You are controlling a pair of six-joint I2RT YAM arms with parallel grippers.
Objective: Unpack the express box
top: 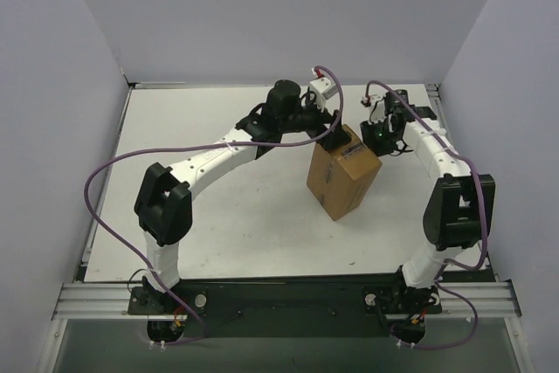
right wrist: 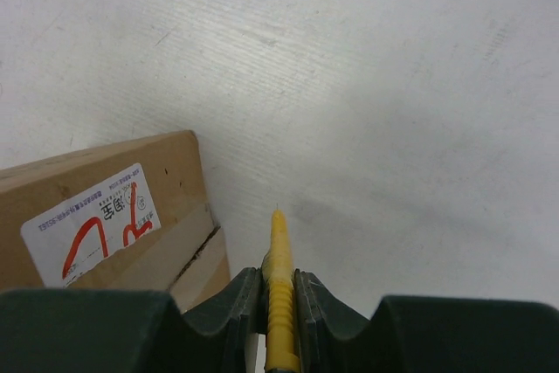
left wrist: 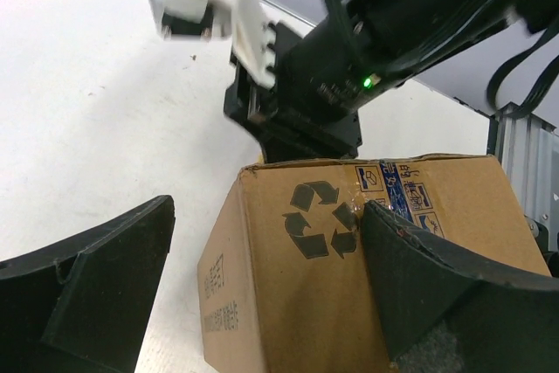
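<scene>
The express box (top: 336, 183) is a brown carton standing mid-table, tilted diagonally. In the left wrist view it (left wrist: 306, 303) shows a recycle mark and a blue printed strip. My left gripper (left wrist: 262, 290) is open at the box's far top corner (top: 334, 139). Its right finger (left wrist: 454, 286) rests against the box and its left finger (left wrist: 87, 294) hangs over the table. My right gripper (right wrist: 278, 290) is shut on a yellow utility knife (right wrist: 279, 251), held just right of the box (right wrist: 113, 198) near its taped seam. The white label with red marks (right wrist: 92, 224) faces my right gripper.
The white table (top: 218, 233) is walled by grey panels on three sides. The right arm's wrist (left wrist: 349, 67) sits just beyond the box in the left wrist view. A metal rail (top: 288, 294) runs along the near edge.
</scene>
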